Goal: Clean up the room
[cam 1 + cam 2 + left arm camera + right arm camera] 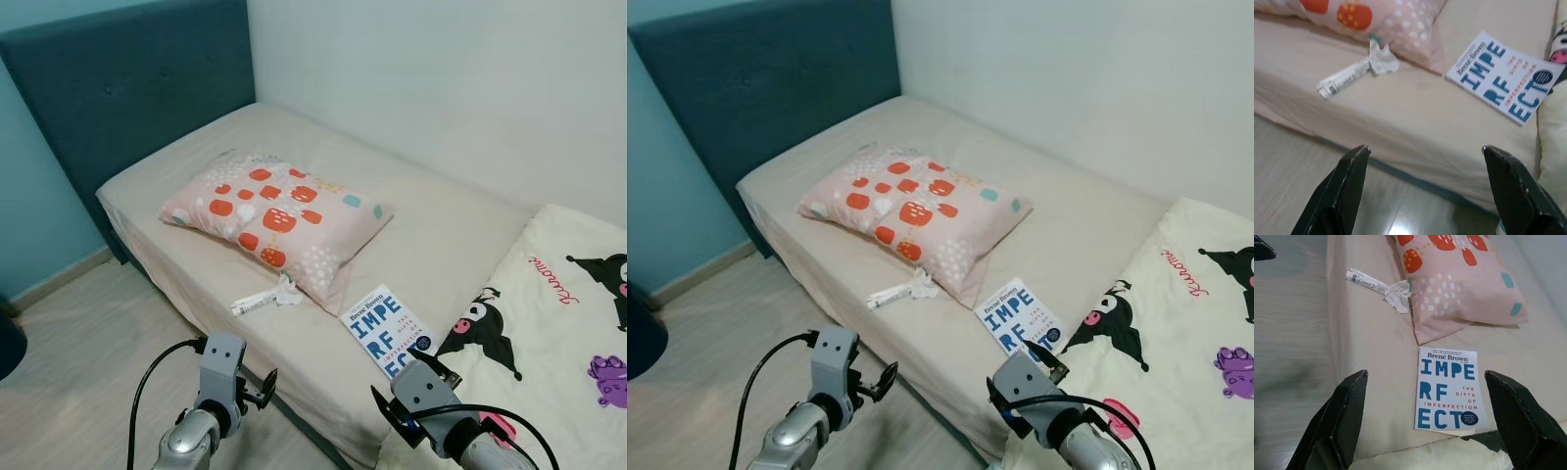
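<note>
A white book with blue letters (388, 331) lies flat on the beige bed (446, 235), near its front edge. A crumpled white wrapper (265, 297) lies on the sheet just in front of the pink dotted pillow (277, 214). My left gripper (1422, 188) hangs open over the floor in front of the bed's side, facing the wrapper (1356, 70). My right gripper (1425, 428) is open too, held above the bed's edge with the book (1448, 388) between and beyond its fingers (1344, 418).
A cream blanket with cartoon figures (549, 323) covers the bed's right part and lies beside the book. A dark blue headboard (127, 88) stands at the far end. Pale wood floor (78, 352) runs along the bed's left side.
</note>
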Available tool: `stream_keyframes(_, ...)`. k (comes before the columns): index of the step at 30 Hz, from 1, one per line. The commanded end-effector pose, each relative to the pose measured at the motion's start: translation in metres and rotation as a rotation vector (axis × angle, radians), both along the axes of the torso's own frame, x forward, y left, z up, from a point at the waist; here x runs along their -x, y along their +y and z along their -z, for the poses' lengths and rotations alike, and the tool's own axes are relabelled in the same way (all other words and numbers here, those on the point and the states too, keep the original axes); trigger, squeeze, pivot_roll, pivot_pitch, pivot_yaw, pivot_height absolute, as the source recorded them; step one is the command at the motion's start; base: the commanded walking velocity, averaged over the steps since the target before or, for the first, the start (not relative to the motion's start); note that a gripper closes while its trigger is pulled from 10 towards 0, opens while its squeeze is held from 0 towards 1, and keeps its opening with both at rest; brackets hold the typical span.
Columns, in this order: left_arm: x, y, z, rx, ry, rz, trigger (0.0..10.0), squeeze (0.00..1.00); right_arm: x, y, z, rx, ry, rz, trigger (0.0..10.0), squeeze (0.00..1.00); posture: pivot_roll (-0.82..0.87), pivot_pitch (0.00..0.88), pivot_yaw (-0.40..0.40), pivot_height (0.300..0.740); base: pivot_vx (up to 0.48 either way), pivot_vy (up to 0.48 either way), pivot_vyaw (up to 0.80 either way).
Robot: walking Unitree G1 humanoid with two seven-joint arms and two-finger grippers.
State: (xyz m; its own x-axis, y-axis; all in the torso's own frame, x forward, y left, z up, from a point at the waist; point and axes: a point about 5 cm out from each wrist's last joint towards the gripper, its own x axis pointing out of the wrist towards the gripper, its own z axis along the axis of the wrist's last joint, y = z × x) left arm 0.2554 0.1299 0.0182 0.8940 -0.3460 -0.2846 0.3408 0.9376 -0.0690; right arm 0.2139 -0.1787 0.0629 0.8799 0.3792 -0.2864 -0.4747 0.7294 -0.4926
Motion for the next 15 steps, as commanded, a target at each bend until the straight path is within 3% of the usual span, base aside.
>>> stream_keyframes(1,0.0031,-0.0014,0.0053,0.009,0.020,-0.005,10.0,0.00,0.0010,0.0011,0.0042,-0.013,0.018,-0.002,10.0,0.00,-0.23,0.073,0.004,0.740,0.000,0.000,0.00)
stream_keyframes(15,0.0033,-0.0050,0.0111,0.032,0.035,-0.052,10.0,0.00,0.0004,-0.0032,0.0073,-0.012,0.023,0.001,10.0,0.00,-0.19,0.037,-0.025,0.740,0.000,0.000,0.00)
